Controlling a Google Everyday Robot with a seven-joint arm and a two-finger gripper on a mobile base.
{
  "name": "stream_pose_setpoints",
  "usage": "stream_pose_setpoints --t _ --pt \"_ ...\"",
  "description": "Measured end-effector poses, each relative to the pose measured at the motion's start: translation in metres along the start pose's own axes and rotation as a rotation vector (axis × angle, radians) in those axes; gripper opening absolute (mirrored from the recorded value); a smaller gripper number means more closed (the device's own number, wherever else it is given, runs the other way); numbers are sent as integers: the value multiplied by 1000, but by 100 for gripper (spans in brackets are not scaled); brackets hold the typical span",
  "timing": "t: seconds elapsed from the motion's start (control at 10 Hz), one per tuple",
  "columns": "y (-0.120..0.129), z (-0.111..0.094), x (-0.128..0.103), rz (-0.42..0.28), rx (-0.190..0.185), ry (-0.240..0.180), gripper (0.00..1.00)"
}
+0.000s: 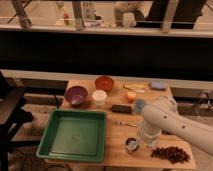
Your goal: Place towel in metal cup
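Observation:
The metal cup is small, round and shiny, and stands upright near the table's front edge, right of the green tray. My white arm reaches in from the right and bends down toward the table. My gripper is at the arm's lower end, directly right of the cup and very close to it. The arm's bulk leaves the gripper in view. The towel does not show; it is hidden or out of view.
A green tray fills the front left. Behind it are a purple bowl, a red bowl, a white cup, an orange and a dark block. A fork, grapes and a blue-grey block are nearby.

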Motion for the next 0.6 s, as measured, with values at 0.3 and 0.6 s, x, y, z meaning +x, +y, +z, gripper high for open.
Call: stream_pose_setpoints --t 0.3,0.6 --pt "0 -8 -4 -9 31 2 1" --pt "0 -8 -15 -37 29 -30 0"
